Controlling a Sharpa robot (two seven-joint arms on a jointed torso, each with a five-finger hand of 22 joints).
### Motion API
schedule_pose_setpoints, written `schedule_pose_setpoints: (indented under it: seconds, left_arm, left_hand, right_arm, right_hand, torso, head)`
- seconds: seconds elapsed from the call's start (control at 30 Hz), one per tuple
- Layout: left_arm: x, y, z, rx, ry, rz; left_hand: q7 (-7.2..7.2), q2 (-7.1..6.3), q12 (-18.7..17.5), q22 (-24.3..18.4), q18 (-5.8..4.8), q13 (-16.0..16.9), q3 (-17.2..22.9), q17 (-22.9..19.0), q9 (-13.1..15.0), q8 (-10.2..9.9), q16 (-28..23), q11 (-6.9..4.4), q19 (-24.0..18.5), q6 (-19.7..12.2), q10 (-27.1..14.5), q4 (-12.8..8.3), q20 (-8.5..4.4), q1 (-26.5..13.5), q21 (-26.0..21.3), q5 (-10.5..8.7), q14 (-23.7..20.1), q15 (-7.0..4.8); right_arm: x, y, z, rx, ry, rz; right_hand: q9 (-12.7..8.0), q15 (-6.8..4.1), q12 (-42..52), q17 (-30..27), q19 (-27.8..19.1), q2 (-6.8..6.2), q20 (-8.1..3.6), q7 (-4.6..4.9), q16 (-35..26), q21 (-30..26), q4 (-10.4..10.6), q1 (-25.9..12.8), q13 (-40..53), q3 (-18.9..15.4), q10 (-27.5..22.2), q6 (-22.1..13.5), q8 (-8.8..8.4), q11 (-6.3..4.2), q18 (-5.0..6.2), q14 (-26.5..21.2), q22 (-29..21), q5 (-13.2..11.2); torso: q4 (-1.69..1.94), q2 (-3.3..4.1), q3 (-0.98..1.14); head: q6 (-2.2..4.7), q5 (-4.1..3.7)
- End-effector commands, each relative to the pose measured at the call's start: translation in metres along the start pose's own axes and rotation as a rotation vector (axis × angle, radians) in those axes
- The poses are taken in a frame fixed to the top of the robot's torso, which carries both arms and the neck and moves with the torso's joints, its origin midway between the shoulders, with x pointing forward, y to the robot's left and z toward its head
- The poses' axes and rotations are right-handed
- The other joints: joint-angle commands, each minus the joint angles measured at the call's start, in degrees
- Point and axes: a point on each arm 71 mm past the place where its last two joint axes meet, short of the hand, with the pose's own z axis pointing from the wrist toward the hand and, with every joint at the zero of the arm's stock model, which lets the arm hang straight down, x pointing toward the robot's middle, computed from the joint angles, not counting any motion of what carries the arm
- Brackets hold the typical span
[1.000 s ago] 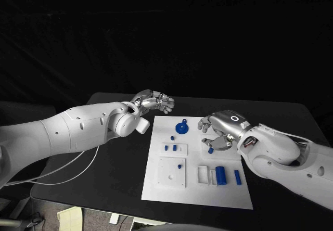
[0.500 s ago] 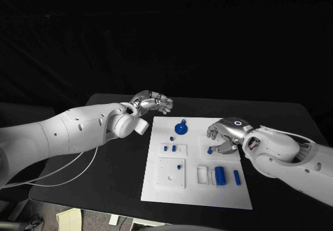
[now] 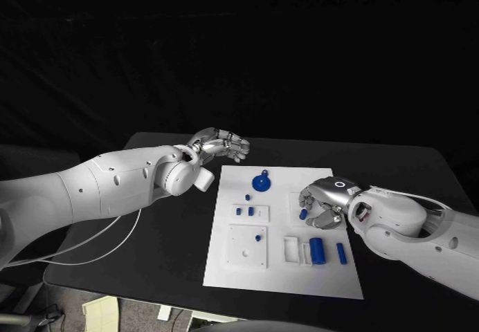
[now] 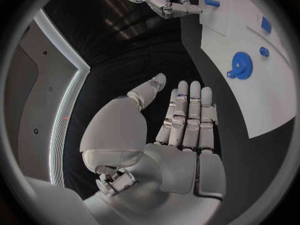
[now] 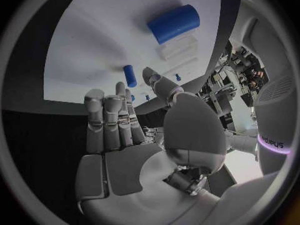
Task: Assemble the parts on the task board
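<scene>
A small blue peg (image 3: 302,215) is seen lying on the task board (image 3: 284,277), just beside the right hand (image 3: 324,205), whose fingers are spread and empty; the left hand (image 3: 221,144) is held open, well apart.

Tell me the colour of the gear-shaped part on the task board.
Blue gear; clearest in the left wrist view.

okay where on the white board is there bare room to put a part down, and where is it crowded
Bare: the board's near strip, below the square plate and the big cylinder; also the far corner right of the gear. Crowded: the middle, where small pegs and the right hand over a small blue part sit close together.
</scene>
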Motion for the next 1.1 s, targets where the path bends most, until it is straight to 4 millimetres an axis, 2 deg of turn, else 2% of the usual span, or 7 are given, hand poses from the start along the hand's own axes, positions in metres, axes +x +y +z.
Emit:
schedule_pose_setpoints:
  seconds: [0.03, 0.3, 0.57, 0.67, 0.83, 1.1]
  left_arm:
    - [0.0022, -0.0016, 0.0007, 0.012, 0.013, -0.008]
    - [0.0021, -0.0015, 0.0009, 0.011, 0.013, -0.008]
    - [0.0018, -0.0013, 0.0009, 0.011, 0.012, -0.008]
    - [0.0016, -0.0013, 0.0008, 0.011, 0.012, -0.008]
    - [0.0015, -0.0012, 0.0007, 0.01, 0.012, -0.008]
    - [0.001, -0.0011, 0.0006, 0.01, 0.011, -0.007]
  left_hand:
    - [0.05, -0.13, 0.1, 0.1, 0.85, -0.1, -0.3, 0.1, -0.1, 0.2, -0.4, 0.15, -0.1, -0.4, -0.3, 0.0, 0.39, 0.5, -0.4, 0.26, 0.0, 0.25]
    - [0.05, -0.12, 0.1, 0.1, 0.85, -0.1, -0.3, 0.1, -0.1, 0.2, -0.4, 0.16, -0.1, -0.4, -0.3, 0.1, 0.4, 0.5, -0.4, 0.26, 0.1, 0.26]
    - [0.06, -0.1, 0.1, 0.1, 0.85, -0.1, -0.3, 0.1, -0.1, 0.2, -0.5, 0.16, -0.1, -0.5, -0.3, 0.1, 0.41, 0.5, -0.4, 0.26, 0.1, 0.26]
    - [0.06, -0.1, 0.1, 0.1, 0.84, -0.1, -0.3, 0.1, -0.1, 0.2, -0.5, 0.16, -0.1, -0.5, -0.3, 0.1, 0.41, 0.5, -0.4, 0.26, 0.1, 0.26]
    - [0.07, -0.09, 0.1, 0.2, 0.84, -0.1, -0.3, 0.1, -0.1, 0.2, -0.5, 0.16, -0.1, -0.5, -0.3, 0.1, 0.42, 0.5, -0.4, 0.25, 0.1, 0.27]
    - [0.07, -0.08, 0.1, 0.2, 0.84, -0.1, -0.3, 0.2, -0.1, 0.2, -0.5, 0.17, -0.1, -0.5, -0.3, 0.2, 0.42, 0.5, -0.5, 0.26, 0.1, 0.27]
  right_arm:
    - [0.0044, 0.0017, 0.0019, -0.009, 0.035, -0.011]
    - [0.0097, 0.0068, 0.0087, -0.021, 0.037, -0.016]
    - [0.0127, 0.0075, 0.0107, -0.018, 0.038, -0.022]
    - [0.0128, 0.0081, 0.0107, -0.02, 0.035, -0.03]
    - [0.0114, 0.0084, 0.0105, -0.009, 0.005, -0.06]
    - [0.0105, 0.0099, 0.009, -0.001, -0.024, -0.067]
  right_hand:
    - [0.0, -0.08, 0.3, 0.0, 0.1, 0.21, 0.03, -0.18, 0.1, -0.4, 0.6, 1.0, 0.0, 0.6, 0.0, 0.2, 0.38, 0.14, 6.77, -0.2, 0.0, -0.4]
    - [0.2, -0.25, 0.5, 0.0, 0.4, 0.42, 0.02, -0.11, 0.2, -0.4, 3.3, 2.5, 0.0, 3.5, 0.5, 0.5, 0.77, -0.05, 6.77, 0.0, -0.1, -0.7]
    - [0.4, -0.46, 0.9, 0.0, 0.6, 1.45, 0.0, -0.09, 0.2, -0.4, 6.3, 3.1, 0.1, 6.3, 1.2, 0.9, 1.23, -0.28, 6.77, 0.1, -0.1, -0.8]
    - [0.5, -0.74, 1.4, 0.0, 0.7, 2.13, -0.04, -0.18, 0.3, -0.4, 6.7, 3.6, 0.3, 7.2, 2.0, 1.6, 1.64, -0.58, 6.77, 0.1, 0.0, -0.8]
    - [1.3, -1.9, 3.1, -0.1, 0.8, 4.21, -0.05, -1.46, 0.3, -0.1, 6.6, 5.8, 1.2, 10.7, 5.1, 4.5, 3.29, -1.81, 6.77, 0.4, 0.2, -0.7]
    - [1.8, -2.48, 3.8, -0.1, 1.1, 4.32, 0.03, -1.95, 0.2, 0.2, 6.4, 5.4, 1.9, 12.3, 6.3, 5.6, 3.9, -2.38, 6.77, 0.7, 0.4, -0.8]
  torso:
    - [0.0, 0.01, -0.04]
    - [0.01, 0.0, 0.0]
    - [0.0, -0.02, -0.01]
    - [0.0, -0.02, -0.01]
    - [-0.02, -0.03, 0.0]
    - [-0.02, -0.01, 0.01]
  head:
    - [-0.15, 0.06]
    - [-0.35, 0.18]
    - [-0.65, 0.32]
    - [-0.65, 0.32]
    - [-0.79, 0.34]
    - [-0.87, 0.35]
